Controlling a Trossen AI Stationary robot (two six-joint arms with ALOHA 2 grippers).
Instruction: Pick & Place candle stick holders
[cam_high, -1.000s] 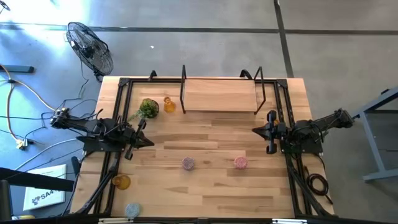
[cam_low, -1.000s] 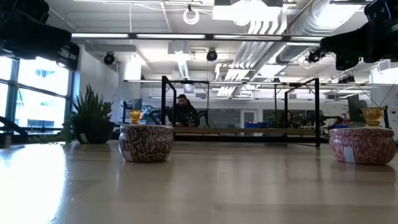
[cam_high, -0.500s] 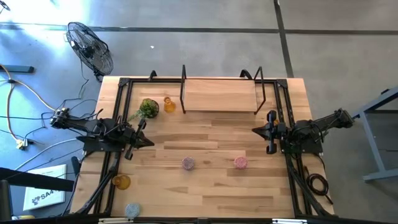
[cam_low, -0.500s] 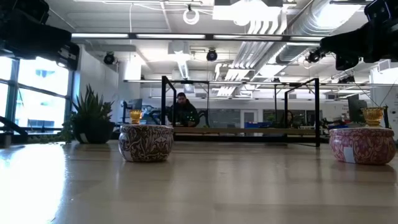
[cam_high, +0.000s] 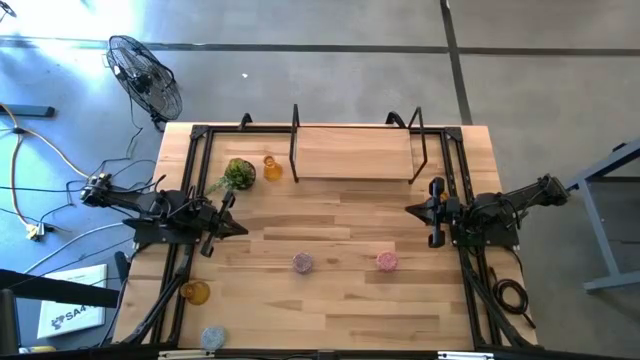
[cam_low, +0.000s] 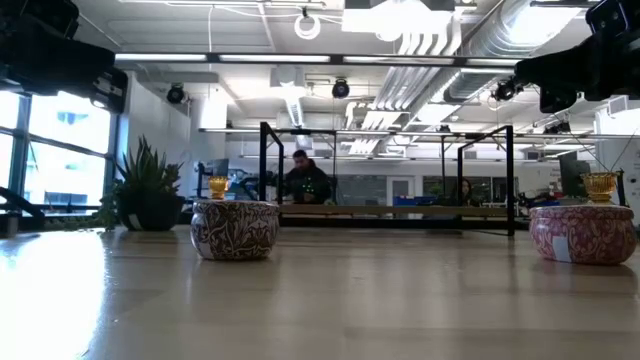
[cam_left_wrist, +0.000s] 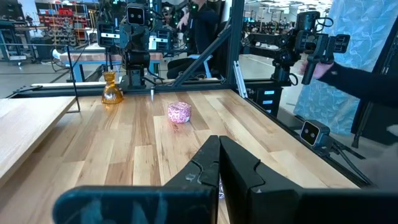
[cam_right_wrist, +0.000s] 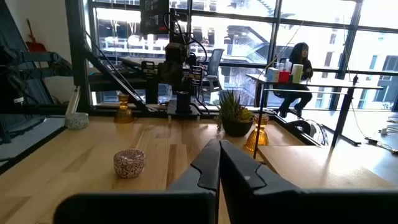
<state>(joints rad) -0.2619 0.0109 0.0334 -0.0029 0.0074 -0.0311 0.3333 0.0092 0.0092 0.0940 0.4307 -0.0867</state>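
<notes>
Several glass candle stick holders stand upright on their bases on the wooden table (cam_high: 330, 300). A lilac round one (cam_high: 302, 262) and a pink round one (cam_high: 387, 261) are at mid-table. An amber one (cam_high: 271, 168) stands beside a small plant (cam_high: 239, 174). Another amber one (cam_high: 196, 292) and a pale blue one (cam_high: 213, 338) are at the near left. The left wrist view shows one more amber one (cam_left_wrist: 112, 90) by the right arm. My left gripper (cam_high: 238, 227) (cam_left_wrist: 219, 140) is shut and empty at the left edge. My right gripper (cam_high: 412, 210) (cam_right_wrist: 219, 144) is shut and empty at the right edge.
A black-framed wooden shelf (cam_high: 355, 150) stands at the far middle of the table. Black rails run along both side edges. A fan (cam_high: 145, 78) stands on the floor beyond the far left corner. A person (cam_low: 308, 183) sits in the room behind.
Both arms have kept still, and nothing on the table has moved. Only the person in the room behind has shifted a little.
</notes>
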